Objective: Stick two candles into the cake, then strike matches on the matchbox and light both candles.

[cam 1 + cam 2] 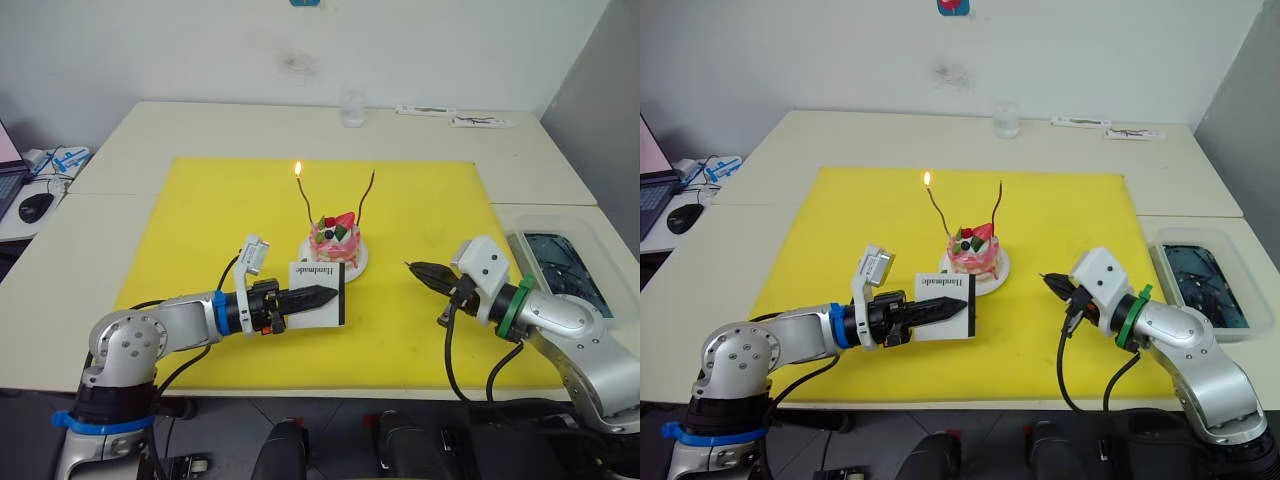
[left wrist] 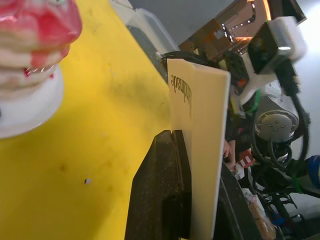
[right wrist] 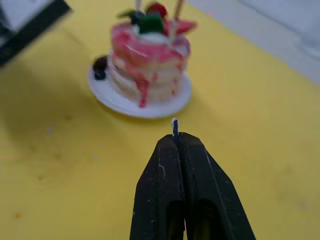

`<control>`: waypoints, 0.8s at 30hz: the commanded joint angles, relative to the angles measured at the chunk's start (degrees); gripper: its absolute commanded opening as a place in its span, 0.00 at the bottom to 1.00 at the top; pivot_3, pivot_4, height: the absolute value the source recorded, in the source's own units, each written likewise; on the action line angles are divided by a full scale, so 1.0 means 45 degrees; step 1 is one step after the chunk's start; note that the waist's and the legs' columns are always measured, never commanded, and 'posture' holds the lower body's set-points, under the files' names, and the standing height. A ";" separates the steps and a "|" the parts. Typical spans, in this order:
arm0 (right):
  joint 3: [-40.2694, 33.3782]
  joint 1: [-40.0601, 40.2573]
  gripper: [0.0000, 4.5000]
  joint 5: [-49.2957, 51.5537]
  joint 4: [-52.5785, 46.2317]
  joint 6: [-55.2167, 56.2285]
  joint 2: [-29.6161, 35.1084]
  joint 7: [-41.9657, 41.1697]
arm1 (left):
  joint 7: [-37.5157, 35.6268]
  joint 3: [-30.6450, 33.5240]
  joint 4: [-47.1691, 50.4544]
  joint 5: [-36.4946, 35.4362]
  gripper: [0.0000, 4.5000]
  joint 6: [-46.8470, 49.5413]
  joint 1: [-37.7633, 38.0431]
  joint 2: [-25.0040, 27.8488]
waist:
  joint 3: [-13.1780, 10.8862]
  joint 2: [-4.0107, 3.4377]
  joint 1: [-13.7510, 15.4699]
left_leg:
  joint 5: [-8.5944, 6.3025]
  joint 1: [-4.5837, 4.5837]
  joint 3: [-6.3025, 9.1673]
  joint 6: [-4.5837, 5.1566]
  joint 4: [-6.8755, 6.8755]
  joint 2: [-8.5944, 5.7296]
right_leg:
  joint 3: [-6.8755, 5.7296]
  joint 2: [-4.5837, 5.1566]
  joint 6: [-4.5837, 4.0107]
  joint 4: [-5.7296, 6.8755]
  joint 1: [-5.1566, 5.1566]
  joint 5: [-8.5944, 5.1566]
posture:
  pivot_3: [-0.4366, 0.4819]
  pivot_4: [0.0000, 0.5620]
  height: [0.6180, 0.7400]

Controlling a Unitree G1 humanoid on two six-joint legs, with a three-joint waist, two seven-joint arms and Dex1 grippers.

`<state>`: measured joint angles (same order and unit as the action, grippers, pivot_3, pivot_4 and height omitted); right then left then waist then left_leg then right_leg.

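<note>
Left gripper (image 1: 322, 295) clamped the matchbox (image 1: 318, 293) upright near cake (image 1: 336, 243) — right gripper (image 3: 176, 137) pinched a match (image 3: 174, 126); one candle (image 1: 303, 195) was lit.

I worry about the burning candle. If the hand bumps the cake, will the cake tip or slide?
The cake is short and wide on its white plate, so it probably slides rather than tips. The two candles are thin and tall; they likely wobble or lean first, and one carries a flame.
</note>
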<state>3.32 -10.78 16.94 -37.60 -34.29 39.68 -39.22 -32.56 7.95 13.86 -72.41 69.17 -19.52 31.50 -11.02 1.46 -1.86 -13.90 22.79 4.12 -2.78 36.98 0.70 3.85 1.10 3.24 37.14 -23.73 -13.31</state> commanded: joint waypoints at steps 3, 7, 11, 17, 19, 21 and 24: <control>0.1092 -0.0805 0.01 -0.0540 -0.0802 0.0960 0.0720 -0.0984 | 0.0086 -0.0157 -0.0187 -0.0184 0.00 0.0151 -0.0536 -0.0354 | 0.0000 0.0001 0.0003 | 0.0000 0.0005 0.0002 0.0000 -0.0001 0.0000 | -0.0002 0.0001 0.0011 -0.0006 -0.0002 0.0006 | 0.48 0.27 1.00; 0.1966 -0.1323 0.01 -0.1233 -0.0577 0.1473 0.0644 -0.1092 | 0.0138 -0.0241 -0.0320 -0.0138 0.00 0.0225 -0.0720 -0.0526 | 0.0000 0.0001 0.0005 | 0.0000 0.0004 0.0004 0.0000 -0.0002 0.0000 | -0.0005 0.0001 0.0022 -0.0004 -0.0002 0.0012 | 0.48 0.27 1.00; 0.2580 -0.1782 0.01 -0.1741 -0.0339 0.1817 0.0416 -0.1121 | 0.0132 -0.0273 -0.0382 -0.0080 0.00 0.0302 -0.0800 -0.0581 | 0.0000 0.0001 0.0003 | 0.0000 0.0005 0.0010 -0.0001 -0.0002 0.0000 | -0.0011 0.0001 0.0021 -0.0003 -0.0001 0.0012 | 0.48 0.27 1.00; 0.2869 -0.1973 0.01 -0.2143 -0.0098 0.2169 0.0203 -0.1175 | 0.0077 -0.0245 -0.0427 0.0041 0.00 0.0387 -0.0825 -0.0526 | 0.0000 0.0001 0.0007 | 0.0000 0.0006 0.0014 -0.0001 -0.0001 0.0000 | -0.0014 0.0003 0.0022 -0.0003 -0.0001 0.0013 | 0.48 0.27 1.00; 0.2915 -0.2009 0.01 -0.2285 0.0010 0.2279 0.0141 -0.1175 | 0.0067 -0.0240 -0.0427 0.0047 0.00 0.0395 -0.0824 -0.0519 | 0.0000 0.0001 0.0007 | 0.0000 0.0006 0.0014 -0.0001 -0.0002 0.0000 | -0.0014 0.0003 0.0023 -0.0003 -0.0001 0.0014 | 0.48 0.27 1.00; 0.2953 -0.2032 0.01 -0.2451 0.0130 0.2383 0.0095 -0.1161 | 0.0077 -0.0237 -0.0405 0.0033 0.00 0.0408 -0.0829 -0.0538 | 0.0000 0.0001 0.0007 | 0.0000 0.0005 0.0014 -0.0001 -0.0002 0.0000 | -0.0015 0.0003 0.0021 -0.0001 -0.0002 0.0013 | 0.48 0.27 1.00; 0.3079 -0.2084 0.01 -0.2722 0.0308 0.2521 0.0036 -0.1205 | 0.0053 -0.0237 -0.0393 0.0023 0.00 0.0418 -0.0841 -0.0554 | 0.0000 0.0001 0.0007 | 0.0000 0.0005 0.0014 -0.0001 -0.0001 0.0000 | -0.0014 0.0003 0.0021 -0.0001 -0.0001 0.0013 | 0.48 0.27 1.00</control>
<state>17.02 -19.15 5.54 -35.71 -24.07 40.04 -44.65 -31.74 6.55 10.92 -71.46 70.90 -22.27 29.04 -11.02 1.46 -1.83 -13.90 22.81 4.18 -2.79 36.97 0.69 3.79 1.11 3.34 37.14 -23.74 -13.25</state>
